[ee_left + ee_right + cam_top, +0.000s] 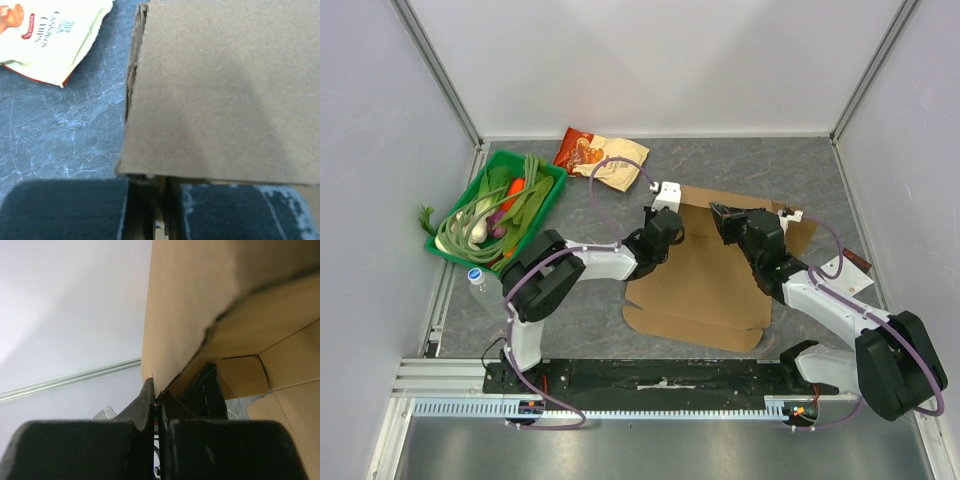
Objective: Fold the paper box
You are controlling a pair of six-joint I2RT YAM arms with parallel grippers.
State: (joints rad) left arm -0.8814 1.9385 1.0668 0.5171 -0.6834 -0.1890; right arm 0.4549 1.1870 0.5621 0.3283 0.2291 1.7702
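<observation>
The paper box (705,290) is a flat brown cardboard cutout lying in the middle of the table, with its far flaps lifted. My left gripper (667,228) is at its far left corner and is shut on a flap edge. In the left wrist view the flap (225,90) fills the upper right, with cardboard pinched between the jaws of the left gripper (160,210). My right gripper (732,222) is at the far middle of the cutout. In the right wrist view the right gripper (159,405) is shut on the edge of a raised flap (200,290).
A cream-and-red snack bag (600,157) lies at the back, just left of the box, and also shows in the left wrist view (50,35). A green tray (542,212) of vegetables stands at the left. A water bottle (480,283) lies in front of the tray.
</observation>
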